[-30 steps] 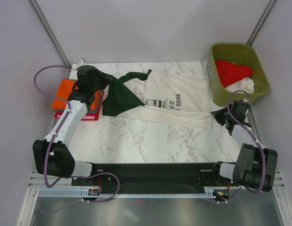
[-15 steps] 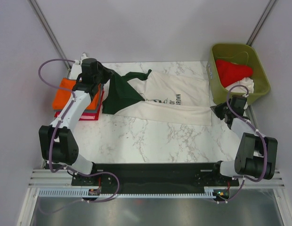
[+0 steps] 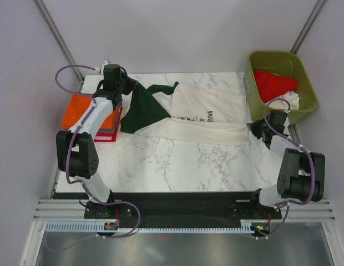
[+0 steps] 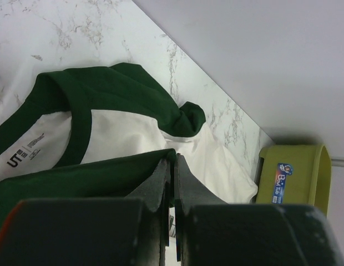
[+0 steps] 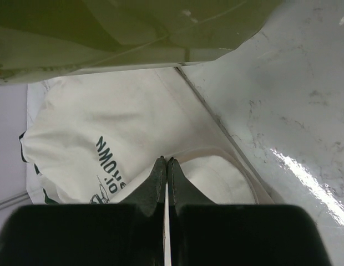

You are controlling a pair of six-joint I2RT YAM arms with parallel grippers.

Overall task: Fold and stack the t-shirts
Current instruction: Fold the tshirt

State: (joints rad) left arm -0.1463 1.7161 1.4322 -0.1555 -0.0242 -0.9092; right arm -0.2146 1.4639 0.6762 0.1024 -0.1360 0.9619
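Pinching the tee's (image 3: 222, 108) green sleeve (image 3: 141, 108) in the closed left pincer (image 3: 126, 87), just beside the orange-topped stack (image 3: 77, 110). Draping the cream body across the worktop (image 3: 177, 160), rumpled and mid-fold. Pinching the hem in the closed right pincer (image 3: 254, 128) (print half hidden under a fold). Judging the fold best done by lifting both ends level, pulling taut, then carrying over evenly without skewing the crease. Waiting in the bin (image 3: 278, 55) at far right: a red tee (image 3: 274, 83) and a white tee (image 3: 291, 101).
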